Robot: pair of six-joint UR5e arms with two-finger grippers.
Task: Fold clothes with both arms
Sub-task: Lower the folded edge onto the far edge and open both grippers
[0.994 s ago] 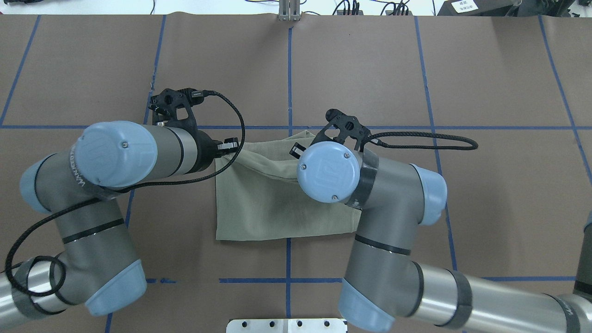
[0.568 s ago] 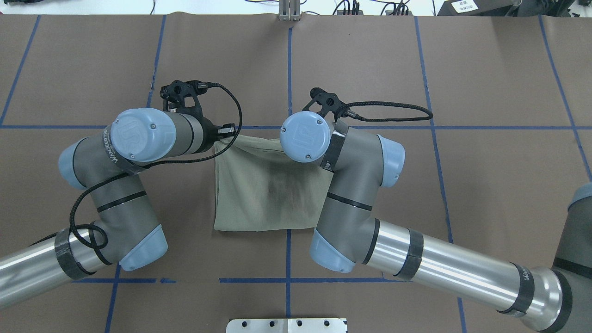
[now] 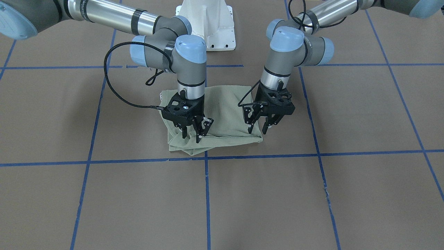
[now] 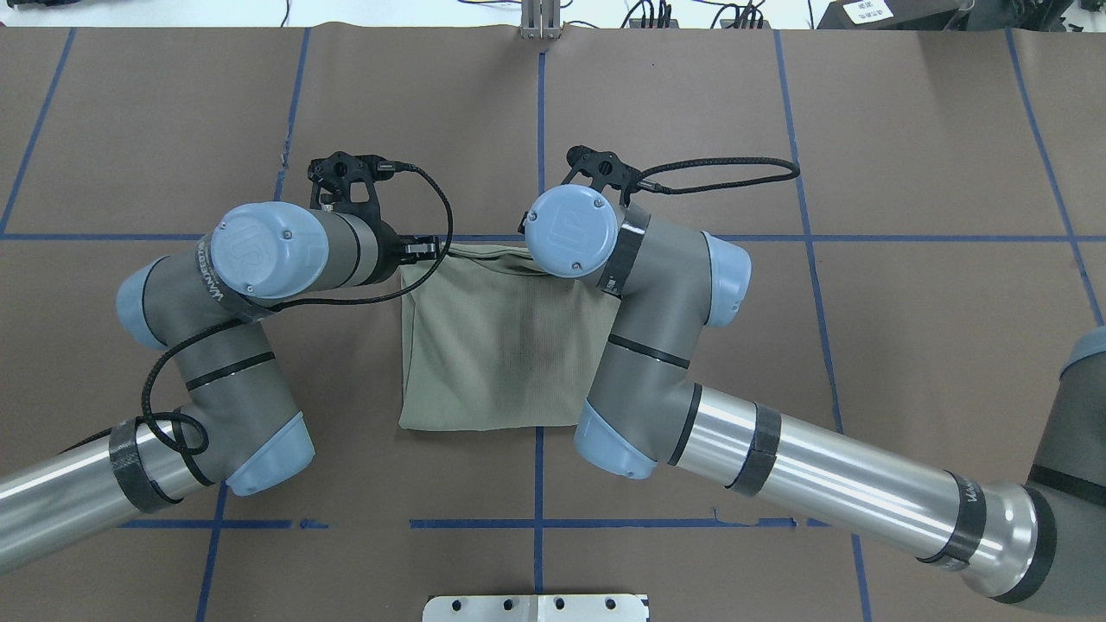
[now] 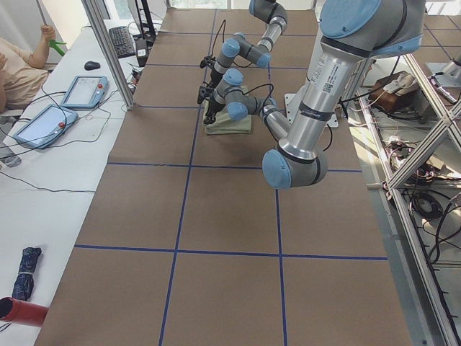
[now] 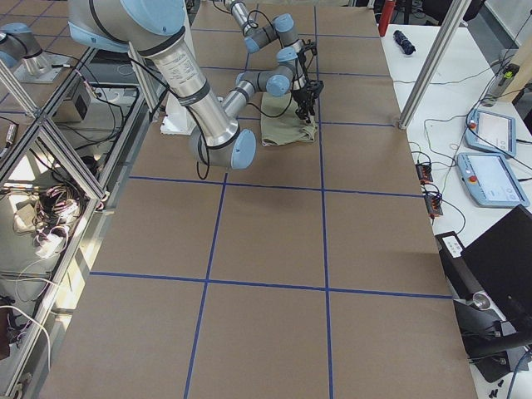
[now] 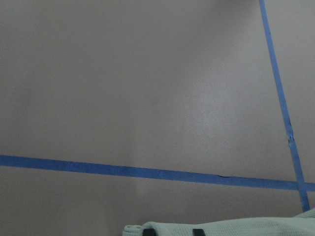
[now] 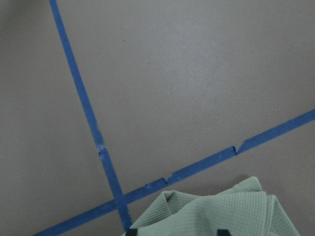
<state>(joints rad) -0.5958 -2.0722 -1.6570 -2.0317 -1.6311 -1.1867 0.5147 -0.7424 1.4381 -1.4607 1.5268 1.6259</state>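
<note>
I record one sage-green shirt (image 4: 501,345), folded into a flat rectangle, mid-table (image 4: 864,130), one far corner rumpled.

Bright even overhead light — soft shadows on table (image 3: 69,194), mild sheen; wrist views washed-out, slightly soft.

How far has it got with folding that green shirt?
Mostly done, it seems: the shirt lies flat as a compact folded rectangle. In hand: nothing; the left fingers and right fingers are spread over its far edge, gripping nothing. Remaining: perhaps tidying the uneven corner under the right fingers, or another fold.
</note>
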